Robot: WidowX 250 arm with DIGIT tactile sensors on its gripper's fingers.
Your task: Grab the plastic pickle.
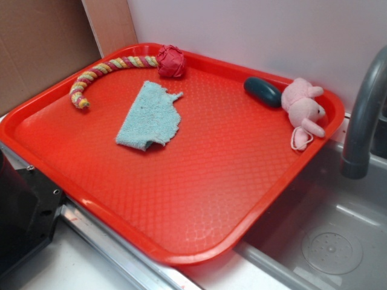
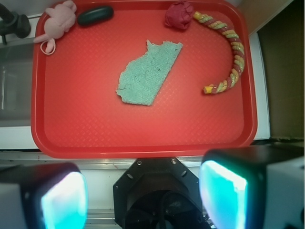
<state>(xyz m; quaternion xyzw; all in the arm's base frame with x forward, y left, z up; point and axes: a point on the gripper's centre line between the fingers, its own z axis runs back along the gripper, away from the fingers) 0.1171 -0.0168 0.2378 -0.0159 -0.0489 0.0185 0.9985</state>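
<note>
Far ahead of the gripper (image 2: 143, 191), the plastic pickle (image 2: 95, 15) lies untouched: the task is not yet begun.

In the wrist view the gripper fingers (image 2: 223, 193) stand wide apart with nothing between them, high above the near edge of the red tray (image 2: 143, 138). The pickle rests at the far side of the tray, ahead and to the left of the gripper, just beside the pink plush pig (image 2: 59, 19); I cannot tell if they touch. A green cloth (image 2: 147, 76) lies between the gripper and the far edge, and a red knotted ball (image 2: 178, 15) with its rope is ahead to the right. All remains to do: reach over, descend, close on the pickle without catching the pig.
</note>
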